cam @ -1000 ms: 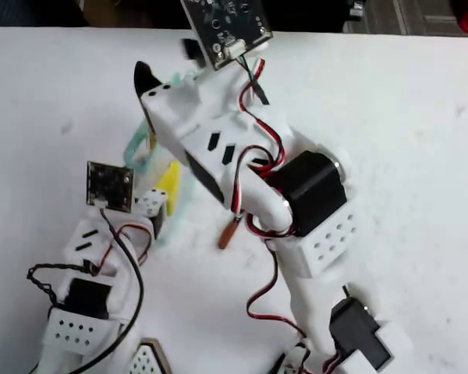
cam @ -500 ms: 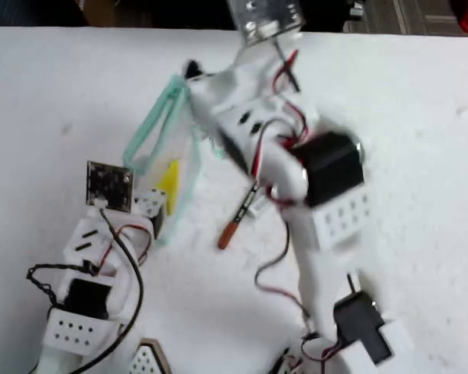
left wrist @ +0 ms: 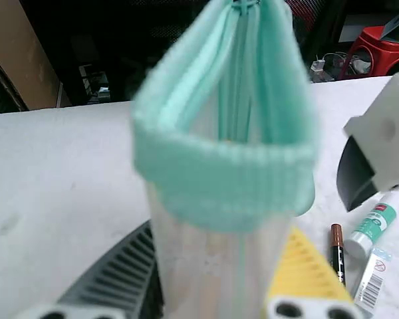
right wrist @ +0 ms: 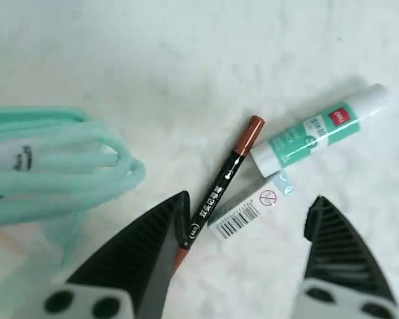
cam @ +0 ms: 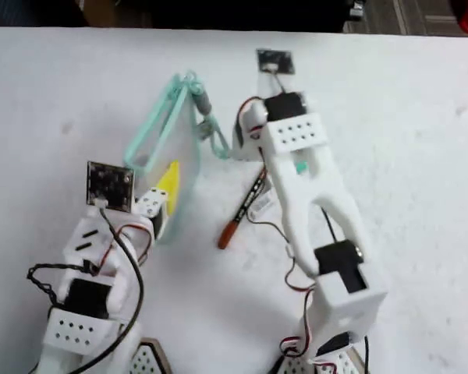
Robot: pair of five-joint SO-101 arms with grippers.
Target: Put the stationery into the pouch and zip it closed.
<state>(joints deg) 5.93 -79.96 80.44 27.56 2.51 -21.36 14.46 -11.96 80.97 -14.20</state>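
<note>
My left tool (cam: 165, 183) is clamped on the near end of the clear, mint-edged pouch (cam: 162, 136). The pouch is held up over the white bench (cam: 421, 117) and rises from the grip toward twelve o'clock, with its two mint edges slightly parted. From my left wrist, the pouch rises between one grey jaw and one yellow jaw. A mint cord loop (cam: 216, 140) trails from the far end of the pouch toward four o'clock, close to my right arm's wrist. The dark, brown-tipped pen (cam: 244, 209) lies flat on the bench at four o'clock of the pouch, apart from it, slanting from one o'clock down to seven o'clock. A white-and-green glue stick (right wrist: 319, 133) lies just beside the pen, and a small barcoded label (right wrist: 245, 211) sits close to both. My right tool (right wrist: 249, 199) hangs over them with its dark jaws spread wide and gripping nothing. One jaw is above the pen and the other is off to the far side of the label. The pen, glue stick and label are all outside the pouch.
</note>
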